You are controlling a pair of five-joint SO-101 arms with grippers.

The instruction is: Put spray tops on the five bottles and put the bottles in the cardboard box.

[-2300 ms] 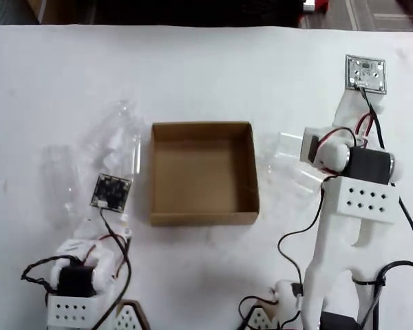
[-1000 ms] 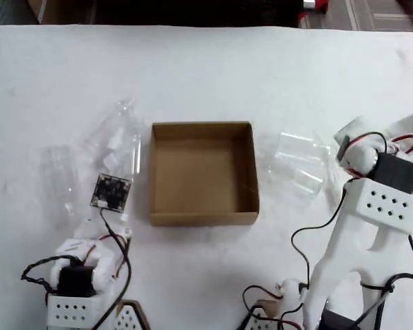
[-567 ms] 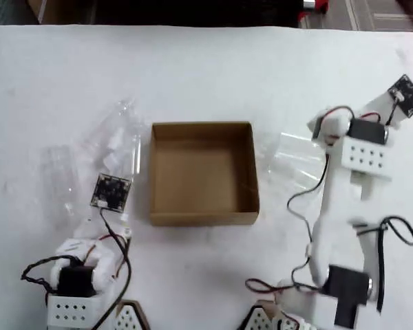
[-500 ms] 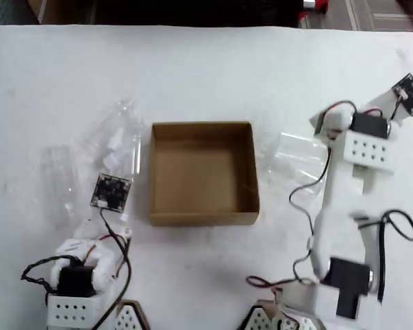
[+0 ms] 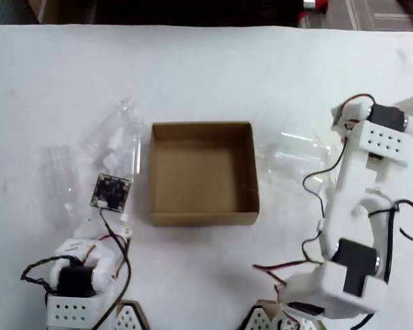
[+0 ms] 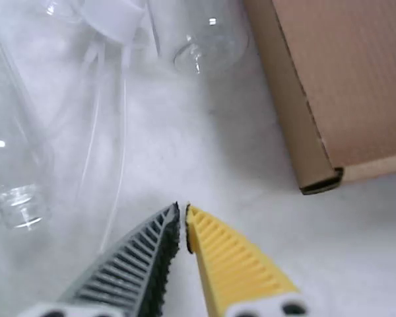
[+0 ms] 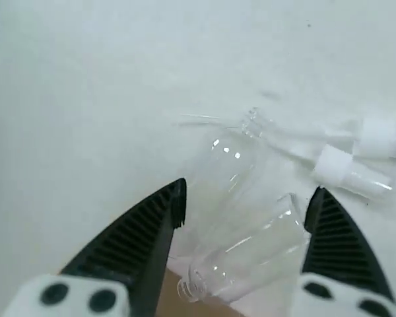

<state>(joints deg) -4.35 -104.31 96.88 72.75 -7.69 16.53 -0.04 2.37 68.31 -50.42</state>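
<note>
The open cardboard box (image 5: 203, 218) stands mid-table with nothing inside. Clear bottles (image 5: 117, 137) lie left of it, and two more clear bottles (image 5: 296, 161) lie right of it. My left gripper (image 6: 183, 214) is shut on nothing, low over the table near the box corner (image 6: 330, 99). Ahead of it lie a bottle neck (image 6: 16, 205), a bottle base (image 6: 208, 43) and a white spray top (image 6: 112, 13). My right gripper (image 7: 248, 191) hangs open above two lying bottles (image 7: 231, 165), with white spray tops (image 7: 343, 168) beside them.
The left arm (image 5: 72, 289) sits folded at the front left edge. The right arm (image 5: 372, 137) rises at the right side, its cables trailing to the front. The white tabletop (image 5: 206, 69) stretches bare behind the box.
The right arm has pulled back from its far reach and swung its wrist toward the table's right edge. The left arm, box and bottles have stayed put.
</note>
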